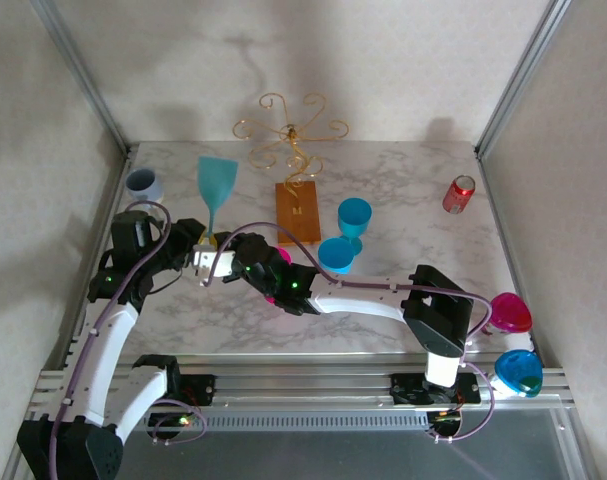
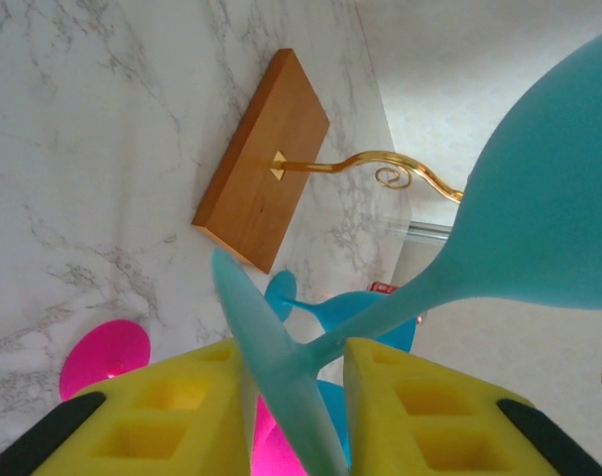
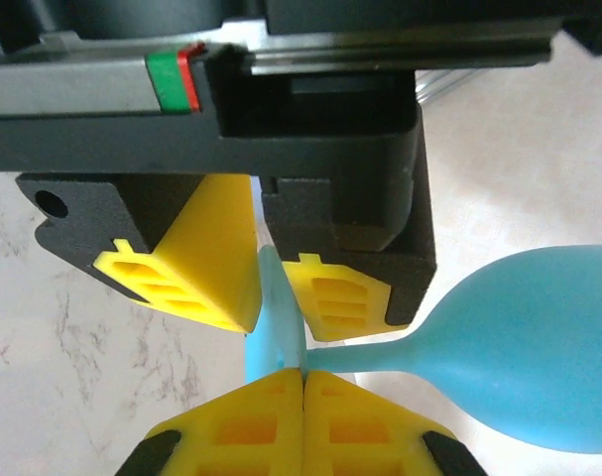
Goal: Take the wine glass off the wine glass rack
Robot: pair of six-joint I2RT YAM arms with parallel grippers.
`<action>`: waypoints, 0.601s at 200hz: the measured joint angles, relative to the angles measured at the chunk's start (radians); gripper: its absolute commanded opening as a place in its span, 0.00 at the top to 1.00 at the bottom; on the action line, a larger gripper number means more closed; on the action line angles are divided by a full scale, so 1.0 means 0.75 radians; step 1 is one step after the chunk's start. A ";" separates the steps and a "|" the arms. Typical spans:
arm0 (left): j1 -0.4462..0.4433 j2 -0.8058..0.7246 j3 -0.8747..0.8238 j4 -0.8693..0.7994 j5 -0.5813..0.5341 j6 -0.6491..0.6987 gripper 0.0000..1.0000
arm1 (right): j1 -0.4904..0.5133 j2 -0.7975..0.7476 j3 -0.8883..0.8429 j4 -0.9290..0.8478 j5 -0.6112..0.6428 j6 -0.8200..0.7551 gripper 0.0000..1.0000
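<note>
My right gripper (image 3: 302, 385) is pinched closed on the foot rim of the wine glass (image 1: 217, 180). My left gripper (image 2: 293, 372) straddles that foot, fingers part-spread; I cannot tell if they press. The glass sits at 9 o'clock of the wine glass rack (image 1: 297, 212), long axis 6-to-12, bowl toward 12.

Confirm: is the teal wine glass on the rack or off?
Off: the wine glass stands left of the rack, clear of its arms, foot in the left hand.
</note>
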 measured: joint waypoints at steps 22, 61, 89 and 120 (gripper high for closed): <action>0.000 0.004 -0.004 0.006 0.001 -0.001 0.75 | 0.000 0.000 -0.001 -0.001 0.000 0.000 1.00; 0.000 0.004 -0.007 0.028 0.001 -0.005 0.81 | 0.000 0.000 -0.001 -0.001 0.000 0.000 1.00; 0.000 0.007 -0.017 0.050 0.006 -0.011 0.82 | 0.000 0.000 -0.001 -0.003 0.001 0.000 1.00; 0.000 0.012 -0.021 0.070 0.012 -0.017 0.91 | 0.000 0.000 -0.001 -0.012 0.000 0.000 1.00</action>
